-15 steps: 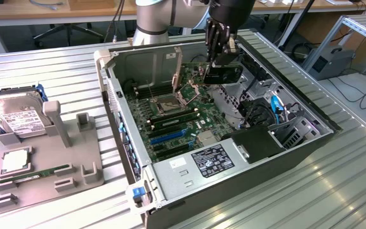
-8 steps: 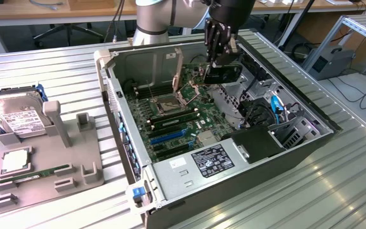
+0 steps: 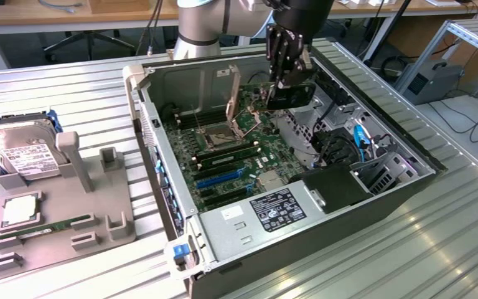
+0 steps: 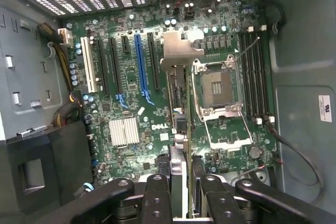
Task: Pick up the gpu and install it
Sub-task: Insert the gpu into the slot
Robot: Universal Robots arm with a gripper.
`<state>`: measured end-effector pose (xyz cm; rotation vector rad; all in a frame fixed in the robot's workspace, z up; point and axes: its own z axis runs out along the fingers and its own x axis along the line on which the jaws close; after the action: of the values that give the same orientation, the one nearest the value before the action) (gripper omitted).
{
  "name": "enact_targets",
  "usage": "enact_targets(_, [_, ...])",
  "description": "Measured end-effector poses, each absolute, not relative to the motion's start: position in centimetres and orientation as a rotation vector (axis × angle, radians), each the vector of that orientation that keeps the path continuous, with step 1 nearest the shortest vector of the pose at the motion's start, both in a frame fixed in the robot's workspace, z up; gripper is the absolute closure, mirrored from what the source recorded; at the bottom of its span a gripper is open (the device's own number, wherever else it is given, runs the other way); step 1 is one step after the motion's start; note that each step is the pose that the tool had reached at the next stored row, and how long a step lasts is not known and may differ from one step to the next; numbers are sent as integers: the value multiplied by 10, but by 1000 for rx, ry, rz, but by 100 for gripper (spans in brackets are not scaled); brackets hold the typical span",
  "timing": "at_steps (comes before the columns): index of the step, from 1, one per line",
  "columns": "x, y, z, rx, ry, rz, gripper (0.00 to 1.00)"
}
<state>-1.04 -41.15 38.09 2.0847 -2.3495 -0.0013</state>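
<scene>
**Inspection: gripper [image 3: 290, 84] clenched on gpu [image 3: 290, 98] over open case [image 3: 305, 249]**

Found in upper centre of the exterior frame, pointing down into the case. Noted dark fingers [image 4: 157, 198] closed on the card from both sides in the wrist view. Card seen there edge-on, running away from the fingertips to its pale metal bracket. Held upright at about the height of the case's far rim, above the motherboard [image 3: 222, 156], not yet seated in a slot. Positioned over the board's far end, close to the CPU socket [image 3: 214, 134] with its retention frame raised. Located the blue slot [image 4: 140, 61] among the dark expansion slots, to one side of the held card. Recorded case lying on its side on the slatted metal table [image 3: 438, 237], side panel off. Observed grey tray [image 3: 110, 221] at the exterior view's left, well apart from the gripper. Carrying hard drive [image 3: 23, 152] at its far end and RAM stick [image 3: 44, 229] toward its near end.
</scene>
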Motion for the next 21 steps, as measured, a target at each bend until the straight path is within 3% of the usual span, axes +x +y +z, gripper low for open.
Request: enact_targets(21, [-10,-412,381,2223,-2218,0,73])
